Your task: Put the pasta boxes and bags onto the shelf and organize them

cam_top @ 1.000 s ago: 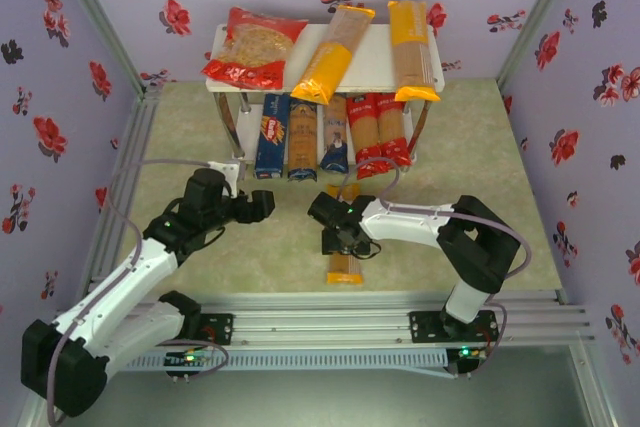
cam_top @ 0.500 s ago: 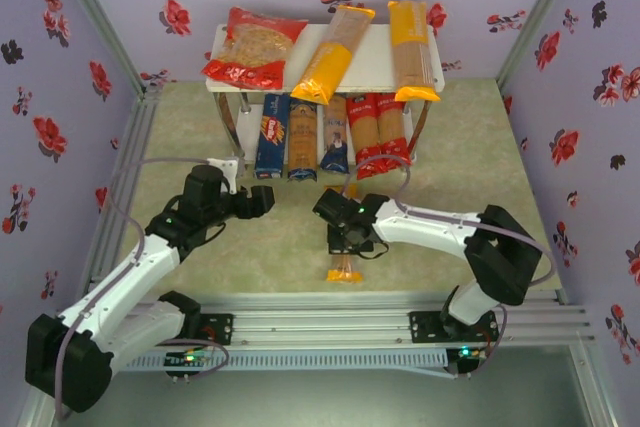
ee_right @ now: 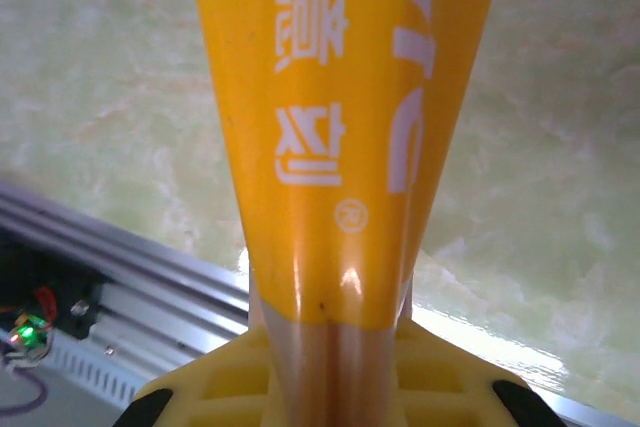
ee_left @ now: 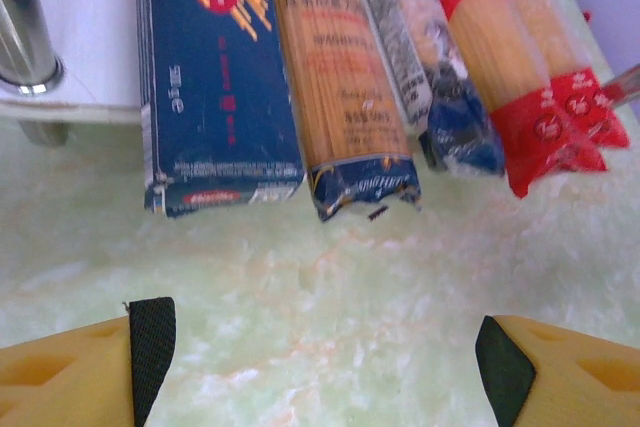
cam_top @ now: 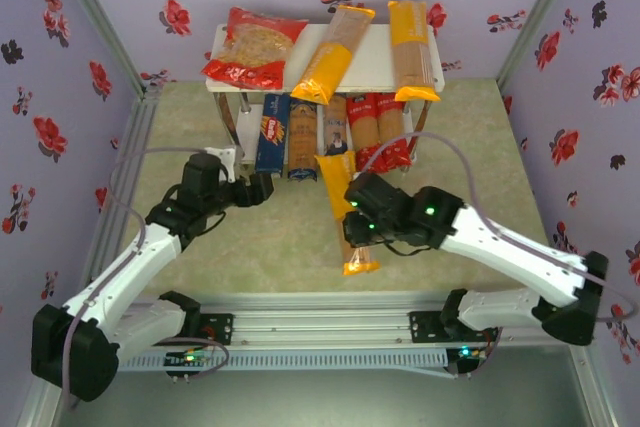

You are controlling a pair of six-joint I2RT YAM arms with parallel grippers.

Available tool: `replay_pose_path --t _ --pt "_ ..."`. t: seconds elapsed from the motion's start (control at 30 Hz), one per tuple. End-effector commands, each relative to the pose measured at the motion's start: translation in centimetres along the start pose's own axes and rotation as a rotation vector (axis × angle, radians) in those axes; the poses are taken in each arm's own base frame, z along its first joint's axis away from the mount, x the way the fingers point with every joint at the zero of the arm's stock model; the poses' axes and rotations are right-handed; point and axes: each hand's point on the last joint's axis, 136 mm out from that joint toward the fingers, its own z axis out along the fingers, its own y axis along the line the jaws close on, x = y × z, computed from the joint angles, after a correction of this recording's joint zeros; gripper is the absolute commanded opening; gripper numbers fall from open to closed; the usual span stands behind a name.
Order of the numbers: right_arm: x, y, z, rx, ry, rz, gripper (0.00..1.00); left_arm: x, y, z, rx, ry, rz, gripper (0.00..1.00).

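i hold a yellow bag [cam_top: 338,175] pinched in the right gripper [cam_top: 355,227], aimed at the shelf [cam_top: 375,57] for stacking; left gripper [ee_left: 320,347] gapes empty.

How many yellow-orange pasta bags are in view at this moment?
3. The slanted bag lies mid-way along the shelf top, the straight bag at its right end, and the third bag is clamped in the right hand. Others could be hidden.

From high over the near side we look down on the whole table [cam_top: 470,157] and far shelf [cam_top: 375,52]. Our left wrist camera faces that shelf's blue box [ee_left: 215,97] from close. Our right wrist camera hugs a yellow bag [ee_right: 340,97], looking down.
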Motion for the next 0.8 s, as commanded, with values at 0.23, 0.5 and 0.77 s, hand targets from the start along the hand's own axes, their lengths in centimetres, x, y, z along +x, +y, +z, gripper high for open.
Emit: replay_pose_path --t 0.23,0.5,0.77 --pt "-9.8 2.3 -15.6 -0.148 -0.581 -0.11 0.0 -2.3 -0.4 -1.3 -0.002 -0.029 0.032 0.82" --pt "-18.8 4.9 -23.2 0.021 -0.86 -0.239 0.0 -3.8 -1.1 -2.3 0.003 -0.053 0.053 0.83" --pt "-27.1 2.6 -22.5 0.289 -0.888 -0.21 0.0 -4.0 -1.1 -3.1 -0.009 -0.04 0.073 0.83"
